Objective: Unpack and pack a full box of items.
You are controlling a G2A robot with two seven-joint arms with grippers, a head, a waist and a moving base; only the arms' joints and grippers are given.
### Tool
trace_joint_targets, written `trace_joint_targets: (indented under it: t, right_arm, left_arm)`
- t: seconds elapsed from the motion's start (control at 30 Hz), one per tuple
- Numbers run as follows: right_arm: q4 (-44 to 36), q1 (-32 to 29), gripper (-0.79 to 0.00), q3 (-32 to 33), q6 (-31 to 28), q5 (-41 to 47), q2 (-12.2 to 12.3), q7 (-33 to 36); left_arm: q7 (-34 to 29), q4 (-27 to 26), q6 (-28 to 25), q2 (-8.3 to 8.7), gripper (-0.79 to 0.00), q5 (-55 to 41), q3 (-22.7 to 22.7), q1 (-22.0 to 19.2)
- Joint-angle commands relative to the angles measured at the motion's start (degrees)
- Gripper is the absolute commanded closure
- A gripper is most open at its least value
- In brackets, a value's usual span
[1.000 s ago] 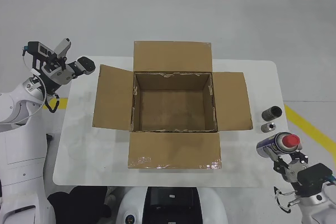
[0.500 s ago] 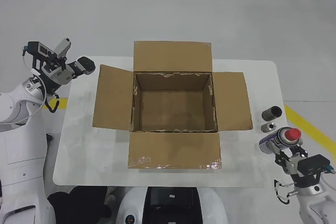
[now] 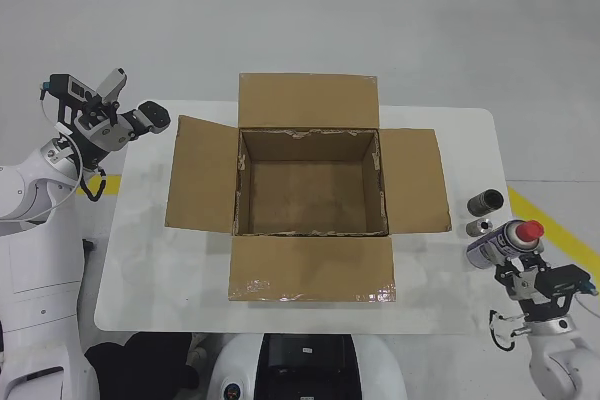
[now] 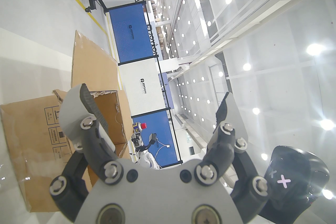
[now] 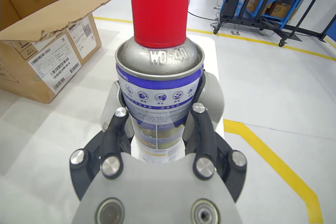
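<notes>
Our right hand (image 5: 162, 93) is clamping around the upper body of a cylindrical metal spray can (image 5: 157, 59) with a glossy red plastic cap, holding it at the right edge of the smooth white surface (image 3: 460, 140). Just beyond it, a small dark cylinder (image 3: 485, 202) and a small silvery cylinder (image 3: 477, 228) are standing. The corrugated brown cardboard box (image 3: 310, 100) is sitting mid-surface, flaps spread, its bare floor showing. Our left hand (image 4: 155, 99) is hanging wide open beside the far left corner.

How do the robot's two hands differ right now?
The left hand is open and empty; the right hand is shut on a red-capped can. The left is by the table's far corner, the right by its near side. Both have two fingers.
</notes>
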Motion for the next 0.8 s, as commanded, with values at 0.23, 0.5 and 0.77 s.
trace_joint_targets:
  t: [0.23,0.5,0.77]
  right_arm:
    - [1.0,0.8,0.0,-1.5,1.2,0.0,0.1,0.5]
    - [2.0,0.8,-0.055,-2.5,1.8,0.0,0.1,0.2]
    - [2.1,0.1,-0.785,-3.1,2.1,-0.4,0.2,-0.2]
  left_arm:
    - [0.0,0.0,0.0,0.0,-0.785,0.0,0.0,0.0]
    - [0.0,0.0,0.0,0.0,-0.785,0.0,0.0,0.0]
    - [0.0,0.0,0.0,0.0,-0.785,0.0,0.0,0.0]
